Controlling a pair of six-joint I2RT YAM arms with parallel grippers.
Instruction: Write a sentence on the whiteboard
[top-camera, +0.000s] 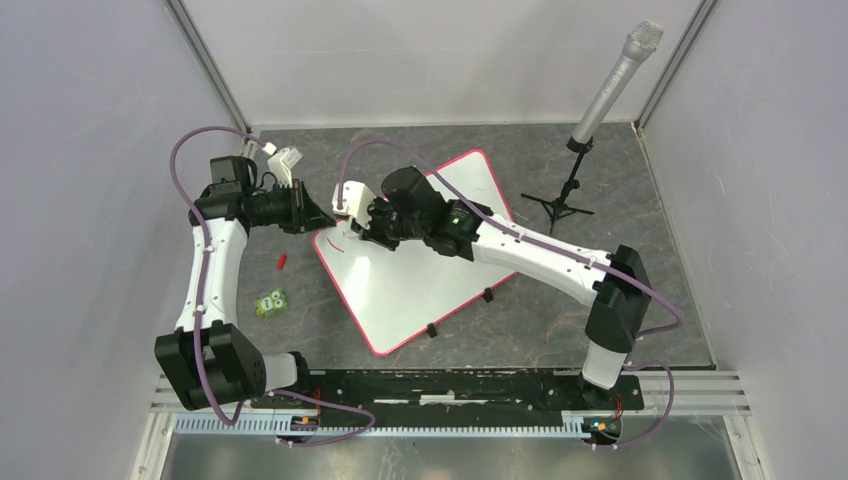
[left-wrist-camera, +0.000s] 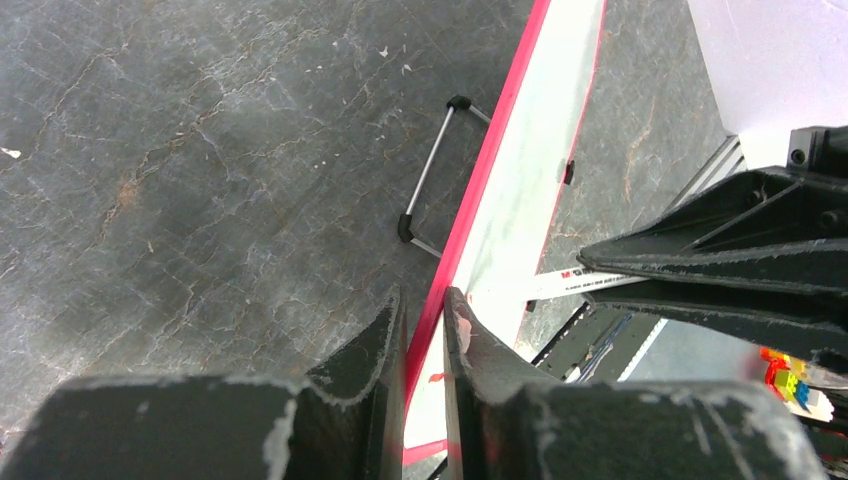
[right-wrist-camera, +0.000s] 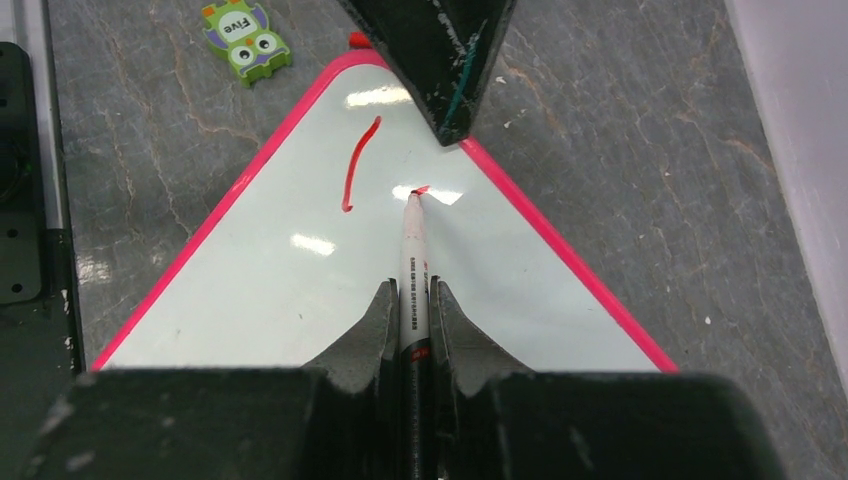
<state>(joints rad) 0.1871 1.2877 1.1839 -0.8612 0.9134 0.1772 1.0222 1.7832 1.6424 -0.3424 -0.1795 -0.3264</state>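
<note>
The whiteboard lies tilted on the grey table, white with a pink-red frame. My left gripper is shut on its far-left edge; in the left wrist view the red frame runs between the fingers of this gripper. My right gripper is shut on a white marker whose red tip touches the board near that corner. Of the sentence, only one curved red stroke and a small red mark at the tip show.
A green owl toy and a small red cap lie left of the board. A microphone on a black tripod stands at the back right. Two black clips sit on the board's near edge. Walls close in both sides.
</note>
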